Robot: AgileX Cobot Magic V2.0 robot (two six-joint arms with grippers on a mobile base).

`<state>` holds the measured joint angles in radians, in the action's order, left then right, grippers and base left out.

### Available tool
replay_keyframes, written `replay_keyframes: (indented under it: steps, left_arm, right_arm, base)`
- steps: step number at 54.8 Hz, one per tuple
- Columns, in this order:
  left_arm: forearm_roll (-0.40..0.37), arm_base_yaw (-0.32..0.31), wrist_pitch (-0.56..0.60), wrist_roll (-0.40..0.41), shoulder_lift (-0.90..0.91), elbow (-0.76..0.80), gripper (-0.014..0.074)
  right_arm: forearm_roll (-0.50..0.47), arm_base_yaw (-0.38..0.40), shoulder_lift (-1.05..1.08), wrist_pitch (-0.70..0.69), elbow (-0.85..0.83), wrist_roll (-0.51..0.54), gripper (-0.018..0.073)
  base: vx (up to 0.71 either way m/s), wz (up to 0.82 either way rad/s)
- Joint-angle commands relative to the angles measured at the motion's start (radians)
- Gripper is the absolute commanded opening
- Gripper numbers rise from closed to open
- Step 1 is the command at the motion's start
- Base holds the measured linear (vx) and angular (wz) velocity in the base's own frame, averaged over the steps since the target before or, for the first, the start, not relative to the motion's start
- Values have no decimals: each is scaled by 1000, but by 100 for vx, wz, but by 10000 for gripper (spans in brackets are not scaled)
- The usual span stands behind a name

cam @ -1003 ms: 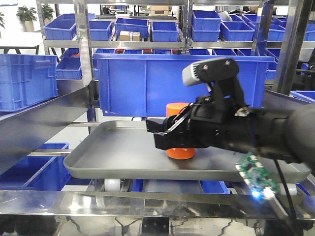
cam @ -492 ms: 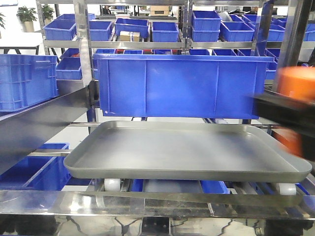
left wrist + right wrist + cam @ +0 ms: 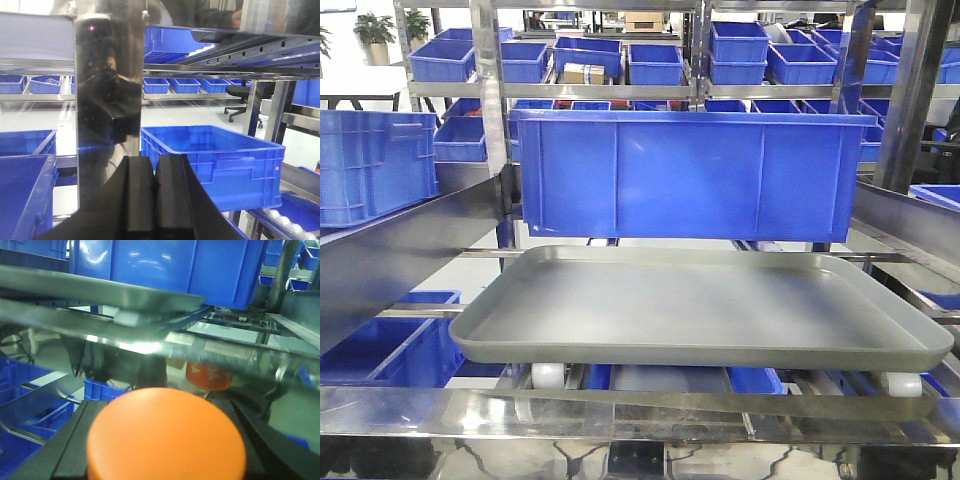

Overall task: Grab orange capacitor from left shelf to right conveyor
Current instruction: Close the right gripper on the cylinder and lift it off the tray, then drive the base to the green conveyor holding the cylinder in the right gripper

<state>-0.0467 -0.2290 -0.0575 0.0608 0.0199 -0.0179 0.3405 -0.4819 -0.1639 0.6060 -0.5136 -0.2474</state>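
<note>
Carrying step: the small orange cylindrical capacitor (image 3: 166, 432) sits pinched in the right gripper (image 3: 169, 452), off the shallow grey tray (image 3: 690, 352) of the steel shelf (image 3: 486, 120), the left gripper (image 3: 155, 172) pressed together; next likely needs swinging right toward the unseen conveyor.

A potted plant (image 3: 372, 30) stands far back against a bright white wall (image 3: 345, 55). Just right of it is a second plant (image 3: 417, 22), and below it a white table (image 3: 360, 82). Further right, racks of blue bins (image 3: 655, 62) stand in even light.
</note>
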Motion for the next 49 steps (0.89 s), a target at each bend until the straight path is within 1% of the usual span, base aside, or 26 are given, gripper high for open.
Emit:
replay_keyframes:
  steps: [1,31,49]
  left_arm:
    - [-5,-8,81,6,4,30,-6]
    - [-5,-8,81,6,4,30,-6]
    - [-5,-8,81,6,4,30,-6]
  right_arm:
    - [28,2,34,-100,-3,-1,-8]
    - [25,2,58,-92,-3,-1,-8]
    - [25,2,58,-92,-3,-1,-8]
  base:
    - [0,0]
    - [0,2]
    - [-5,18]
